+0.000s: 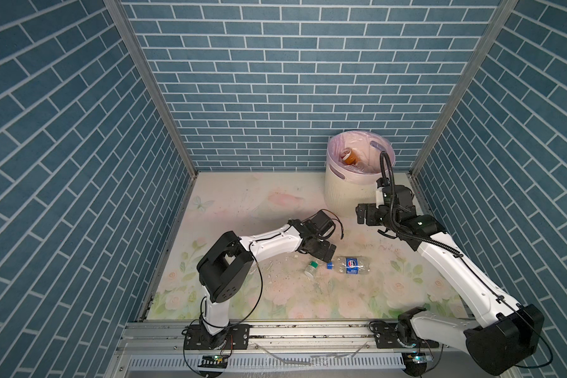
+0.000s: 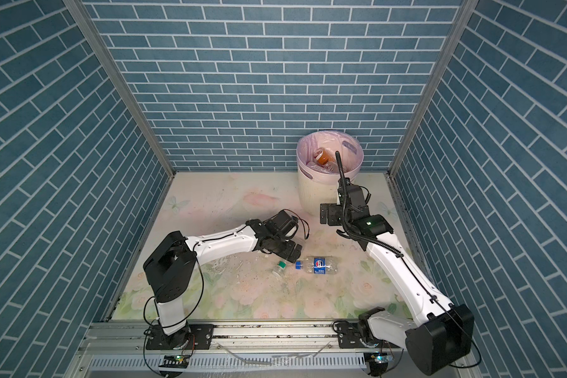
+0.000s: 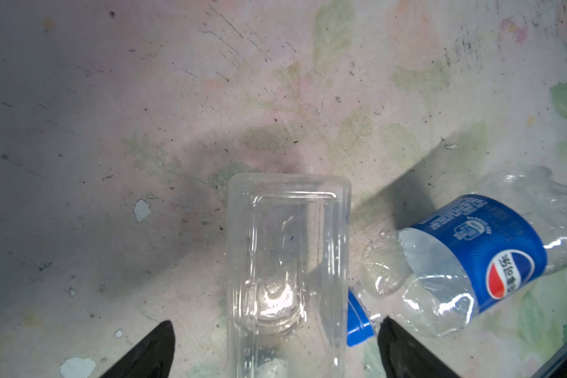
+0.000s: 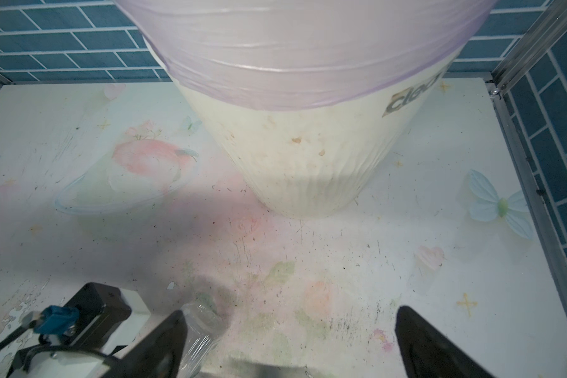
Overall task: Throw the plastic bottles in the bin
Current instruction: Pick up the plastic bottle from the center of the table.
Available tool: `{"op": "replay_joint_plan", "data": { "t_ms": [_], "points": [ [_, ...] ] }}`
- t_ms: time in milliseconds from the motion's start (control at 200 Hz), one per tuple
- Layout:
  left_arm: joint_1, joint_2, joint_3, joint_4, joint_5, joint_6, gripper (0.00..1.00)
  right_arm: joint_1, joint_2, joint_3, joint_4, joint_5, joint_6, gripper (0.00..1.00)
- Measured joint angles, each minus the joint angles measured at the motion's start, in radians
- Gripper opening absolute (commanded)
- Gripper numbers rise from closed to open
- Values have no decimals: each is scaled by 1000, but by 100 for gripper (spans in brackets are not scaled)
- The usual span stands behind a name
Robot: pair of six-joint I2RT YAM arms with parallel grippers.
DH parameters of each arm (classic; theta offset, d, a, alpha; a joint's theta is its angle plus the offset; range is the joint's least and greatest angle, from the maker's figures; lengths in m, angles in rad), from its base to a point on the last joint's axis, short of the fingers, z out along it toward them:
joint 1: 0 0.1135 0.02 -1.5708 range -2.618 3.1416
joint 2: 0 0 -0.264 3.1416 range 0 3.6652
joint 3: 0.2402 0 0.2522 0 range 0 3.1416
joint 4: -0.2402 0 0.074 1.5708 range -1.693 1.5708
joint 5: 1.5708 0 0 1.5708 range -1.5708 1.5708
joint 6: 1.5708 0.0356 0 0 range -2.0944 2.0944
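Firstly, at 7 o'clock on the table (image 1: 236, 199): base of the left arm (image 1: 269, 243). Reaches in toward the middle and ends in the left gripper (image 1: 324, 253), low over the flowered top. Fingers (image 3: 154, 353) wide apart in the left wrist view, one to each side of the small clear bottle (image 3: 288, 248), with a gap on both sides and nothing gripped. In both top views, same small clear bottle (image 1: 309, 270) just at 7 o'clock from that gripper, green cap (image 1: 314, 263) toward 1 o'clock. Next, at 3 o'clock from it, the blue-labelled bottle (image 1: 351, 264): clear, crumpled, flat on its side, blue cap (image 1: 329, 264) pointing to 9 o'clock, just beside the small one; touching or not, cannot tell. Both out on the table, well apart from the bin (image 1: 344, 196). Stands at 1 o'clock on the table by the back wall (image 1: 275, 98), cream and ribbed, with a pink-lilac bag (image 1: 336, 144) folded over the rim. Holds a brown bottle (image 1: 350, 157) and some clear ones inside. At 6 o'clock from the bin, near its foot, the right gripper (image 1: 361, 216): fingers (image 4: 164, 340) wide, nothing gripped between them in the right wrist view. Belongs to the right arm (image 1: 455, 271), reaching in from 5 o'clock.
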Motion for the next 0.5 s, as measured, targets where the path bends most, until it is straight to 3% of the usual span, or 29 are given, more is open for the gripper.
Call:
{"op": "replay_joint_plan", "data": {
  "t_ms": [165, 405, 500],
  "points": [
    [-3, 18, -28, 40, -25, -10, 88, -21, -1, 0, 9, -26, 17, 99],
    [-3, 39, -67, 71, -53, -11, 65, -31, -1, 0, 13, -50, 24, 99],
    [4, 35, -82, 94, -54, -3, 60, -34, -1, 0, 14, -60, 26, 99]
  ]
}}
